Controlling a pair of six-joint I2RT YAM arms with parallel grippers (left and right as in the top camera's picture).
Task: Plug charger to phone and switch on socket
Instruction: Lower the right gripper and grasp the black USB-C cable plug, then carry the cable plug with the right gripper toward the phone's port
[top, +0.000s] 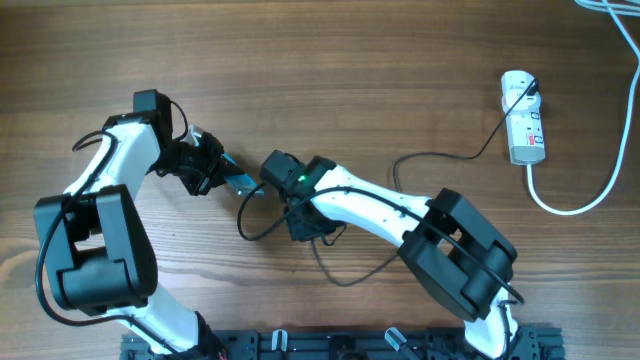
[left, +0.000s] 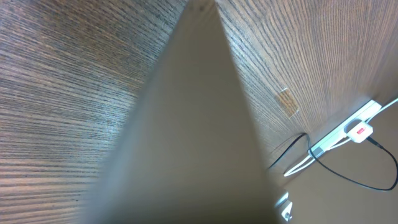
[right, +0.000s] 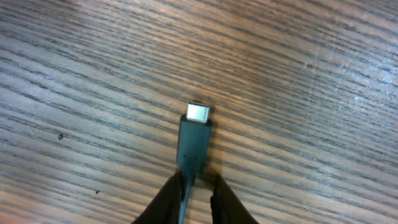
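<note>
My left gripper (top: 212, 170) is shut on the phone (top: 238, 182), whose teal screen sticks out to its right, lifted and tilted. In the left wrist view the phone (left: 186, 137) is a blurred grey slab filling the middle and hiding the fingers. My right gripper (top: 272, 172) sits just right of the phone, part open around the charger. Its fingers (right: 196, 196) straddle the black cable right behind the connector (right: 196, 134), whose metal tip points away above the wood. The black cable (top: 440, 157) runs to the white socket (top: 523, 118) at the far right, which also shows in the left wrist view (left: 348, 126).
A thicker white cable (top: 590, 200) loops from the socket toward the right table edge. Slack black cable (top: 245, 225) loops on the table below my right gripper. The arm bases stand at the front edge.
</note>
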